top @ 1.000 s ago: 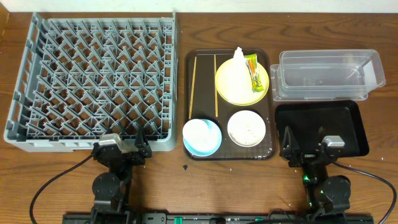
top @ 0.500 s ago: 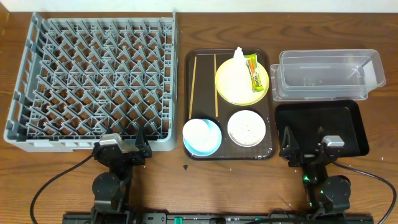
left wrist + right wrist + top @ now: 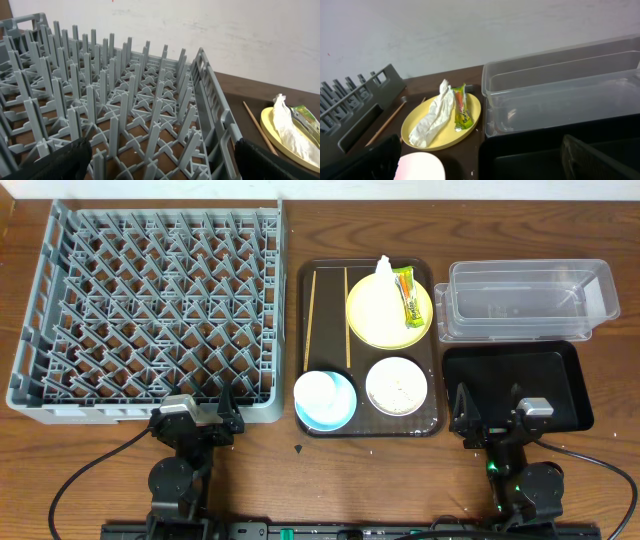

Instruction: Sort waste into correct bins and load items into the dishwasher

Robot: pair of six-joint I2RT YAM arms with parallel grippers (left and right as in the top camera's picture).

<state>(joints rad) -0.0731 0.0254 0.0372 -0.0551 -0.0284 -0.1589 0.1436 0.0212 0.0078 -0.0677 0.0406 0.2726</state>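
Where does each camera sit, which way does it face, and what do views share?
Overhead: above the table, looking straight down on dish rack, brown serving tray, clear tub, black tray; left gripper and right gripper at the near edge.
Left wrist: low at the rack's near edge, facing the back wall across pegs; own fingers in bottom corners.
Right wrist: low by the black tray, facing clear tub and back wall; own fingers likewise.
Both wrist views share the yellow plate with the tissue.

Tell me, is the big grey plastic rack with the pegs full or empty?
Empty. The large grey plastic dish rack shows only bare pegs in the overhead and left wrist views; no dishes stand in it.
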